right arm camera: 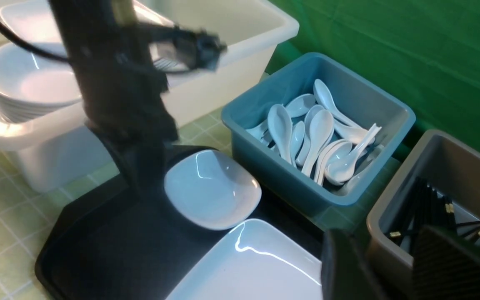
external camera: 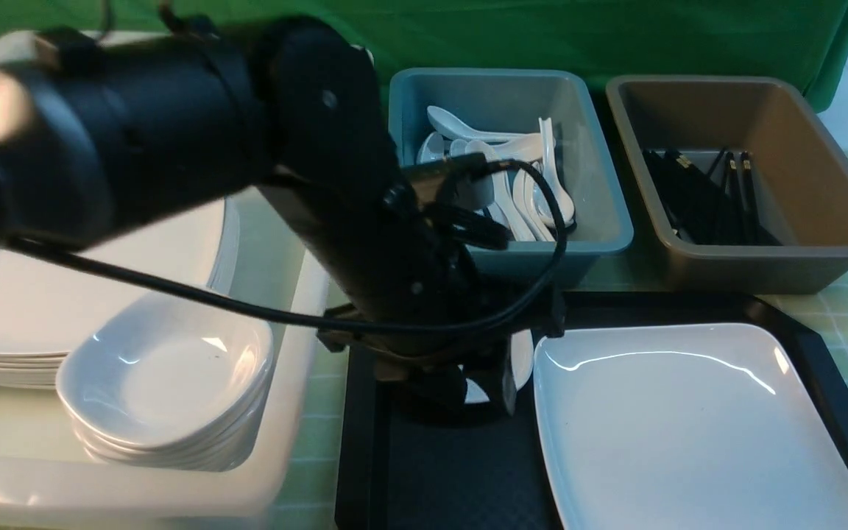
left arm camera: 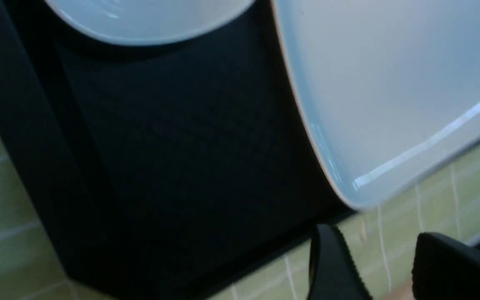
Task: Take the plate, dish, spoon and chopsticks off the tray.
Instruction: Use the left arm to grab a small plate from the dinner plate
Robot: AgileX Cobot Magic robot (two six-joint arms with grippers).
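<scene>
**Dish at the left claw's 12 o'clock, in the tray's 11 o'clock corner**

Clock directions take 12 o'clock as pointing away from the robot in the front view. The dish rests on the floor of the tray, in its 11 o'clock corner. The left claw hangs at about the dish's 6 o'clock rim, so the dish lies toward 12 o'clock from it. Its jaws stand apart with nothing between them, and the left wrist view shows bare desk through the gap. The fingertips are well above the rim.

The dish is squarish with rounded corners, so no long axis governs the approach. The plate lies flat just beside the dish at 4 o'clock and fills the tray's right half.

The right claw is outside the front view. Its own wrist view shows it short of the brown tub, jaws apart and empty. The left arm is therefore far nearer the dish. The white bin of stacked crockery sits at the tray's 9 o'clock, probably the shortest carry.

No spoon or chopsticks show on the tray. The teal tub holds spoons, and the brown tub holds black chopsticks.
</scene>
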